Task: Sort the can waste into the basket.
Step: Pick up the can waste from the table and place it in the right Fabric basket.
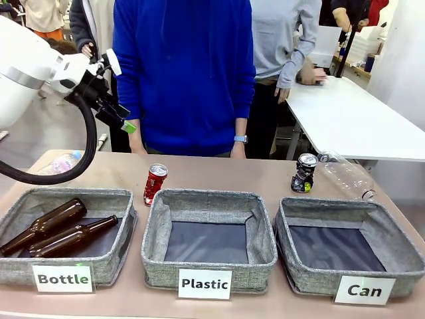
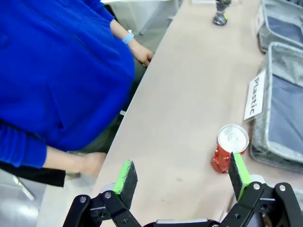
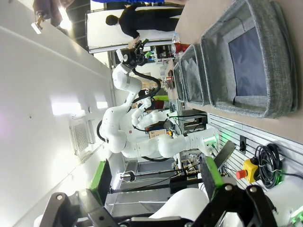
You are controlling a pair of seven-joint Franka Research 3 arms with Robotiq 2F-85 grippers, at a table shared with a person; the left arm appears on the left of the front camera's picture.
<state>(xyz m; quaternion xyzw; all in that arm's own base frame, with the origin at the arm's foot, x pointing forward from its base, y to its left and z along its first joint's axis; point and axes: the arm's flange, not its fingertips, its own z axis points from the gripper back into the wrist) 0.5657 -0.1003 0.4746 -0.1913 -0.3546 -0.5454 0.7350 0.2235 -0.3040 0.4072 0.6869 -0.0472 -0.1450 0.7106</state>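
**A:** Grippers first, quick.

**B:** My left gripper (image 2: 182, 172) has its jaws wide apart with nothing between them. It hangs in the air above the table's (image 1: 219, 169) far left part, close to the person's (image 1: 186, 73) blue sleeve. My right gripper (image 3: 156, 179) is also spread and empty. It is rolled sideways, well clear of the table, looking along the row of baskets from the right end.

**A:** Where are the cans?

**B:** The red can (image 2: 229, 149) stands upright on the table, below and ahead of my left gripper. It lines up with one green pad (image 2: 239, 170) but isn't touching it, and it sits just beside the far left corner of the Plastic basket (image 1: 159, 269). The black can (image 1: 305, 173) stands upright near the far edge, just behind the far left corner of the Can basket (image 1: 309, 272). A clear plastic bottle (image 1: 348, 176) lies next to it, toward the far right corner.

**A:** Progress?

**B:** No cans sorted. The Can basket shows only its dark lining, so both cans are left to do: pick, carry, drop, twice. The Bottle basket (image 1: 106, 266) on the left holds two brown bottles (image 1: 46, 226). The Plastic basket's lining is bare.

**A:** Which one first?

**B:** My guess is the red can, since it's nearest my left gripper, though it has to cross to the right-end basket. The black can is the short trip, and it looks better placed for my right arm.
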